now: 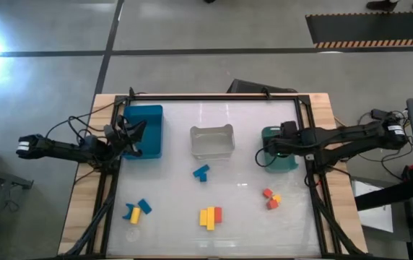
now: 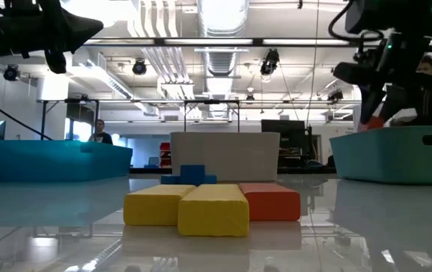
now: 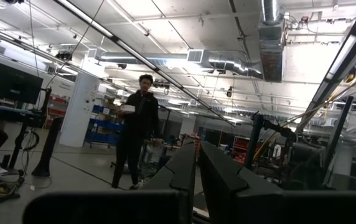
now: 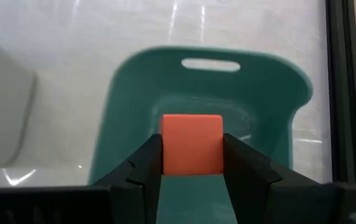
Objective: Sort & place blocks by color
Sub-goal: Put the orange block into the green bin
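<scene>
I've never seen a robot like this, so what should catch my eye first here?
Look at the right gripper: it holds a red block right over the green bin on the table's right side. The left gripper waits shut by the blue bin, and more coloured blocks lie scattered near the table's front.

Industrial lab or workshop hall. Exposed ceiling ducts [image 3: 271,37], strip lights, concrete floor [image 1: 192,29] with hazard-striped matting [image 1: 372,32]. Monitors, shelving and cabled rigs stand around; a person [image 3: 137,127] stands in the open bay.
</scene>
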